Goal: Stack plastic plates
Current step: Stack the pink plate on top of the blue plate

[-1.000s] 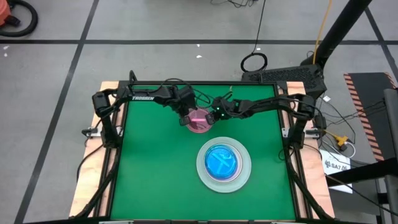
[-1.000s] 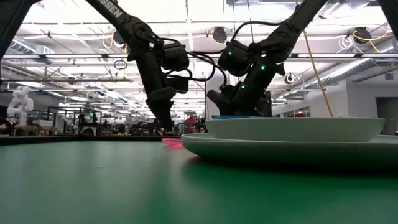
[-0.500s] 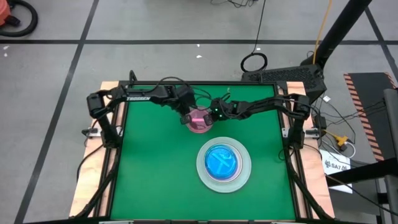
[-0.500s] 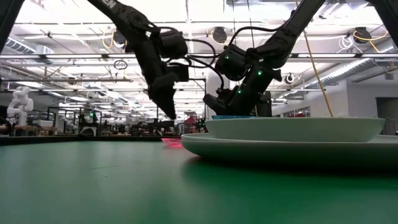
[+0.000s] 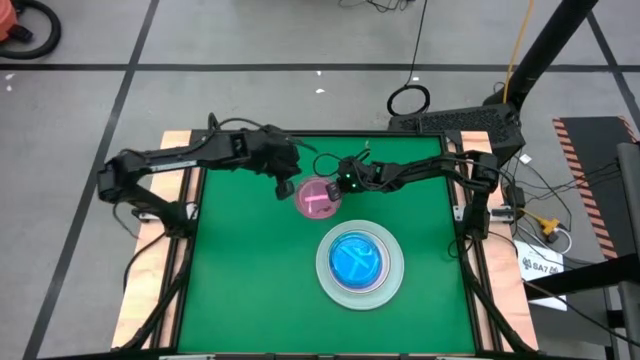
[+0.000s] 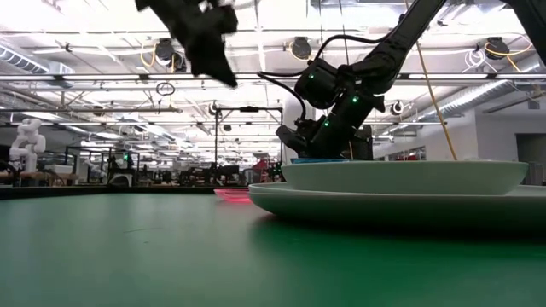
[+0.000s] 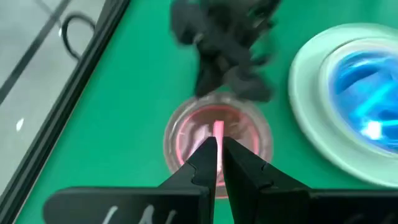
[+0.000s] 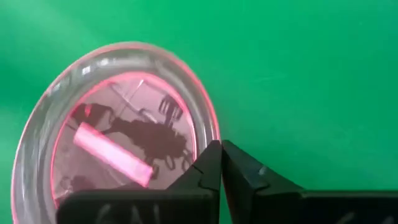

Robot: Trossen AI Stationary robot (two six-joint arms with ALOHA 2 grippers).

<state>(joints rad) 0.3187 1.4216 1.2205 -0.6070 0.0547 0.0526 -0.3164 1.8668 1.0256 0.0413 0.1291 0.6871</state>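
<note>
The pink plate (image 5: 318, 198) lay on the green table (image 5: 240, 280), behind the stack (image 5: 360, 263) holding a blue plate (image 5: 358, 260). The right gripper (image 5: 335, 186), clenched empty, hovered at its rim; the left gripper (image 5: 283, 189), also clenched, hung beside.

**Clearance around the plates**

The small round pink plastic plate (image 5: 318, 197) lies on the green table mat (image 5: 240, 290). The right gripper (image 5: 335, 186) sits low at its far right edge, blocking that side. The left gripper (image 5: 284, 186) is raised beside its left edge. The stack topped by a blue plate (image 5: 359, 262) stands near the front. The mat's left half lies open.
</note>
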